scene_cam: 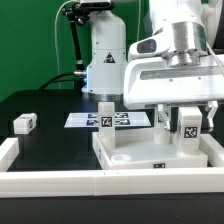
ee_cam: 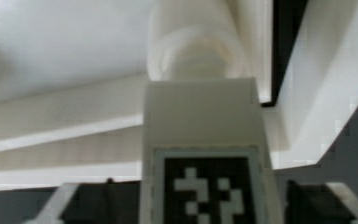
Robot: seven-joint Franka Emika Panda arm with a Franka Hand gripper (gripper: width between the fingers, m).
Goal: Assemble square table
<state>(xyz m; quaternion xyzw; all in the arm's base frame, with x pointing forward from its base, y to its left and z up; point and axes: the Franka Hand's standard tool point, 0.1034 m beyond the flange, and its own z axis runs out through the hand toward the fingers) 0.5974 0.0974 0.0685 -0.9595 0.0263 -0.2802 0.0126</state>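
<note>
I have the gripper point(scene_cam: 187, 114) in the upper right of the exterior view, hanging straight above the front corner of the square tabletop point(scene_cam: 140, 150) on the exterior view's right. Its fingers point(scene_cam: 165, 115) reach down on either side of an upright leg point(scene_cam: 188, 132). I can see a sliver of space between each finger and the leg, so I read the jaws as released, gripping nothing. The wrist view agrees: the leg fills the middle of that picture with its tag facing the camera, and the dark finger pads stand off on both sides of it.

The tabletop sits in the lower right of the exterior frame, hollow side up, on the black table point(scene_cam: 50, 140). The leg under the gripper stands in the tabletop's corner. The picture is too coarse for me to say whether it is seated all the way.

A second leg point(scene_cam: 105, 116) stands upright at the tabletop's far corner toward the exterior view's left. Another leg point(scene_cam: 24, 122) lies loose on the black table at the middle left of the frame, well apart from the tabletop. The marker board point(scene_cam: 125, 120) lies flat behind the tabletop, behind the standing leg at its far left corner. A long white bar point(scene_cam: 50, 184) runs along the bottom of the frame, and another bar point(scene_cam: 8, 150) lies at the lower left. The robot's base point(scene_cam: 105, 60) rises in the upper middle.
</note>
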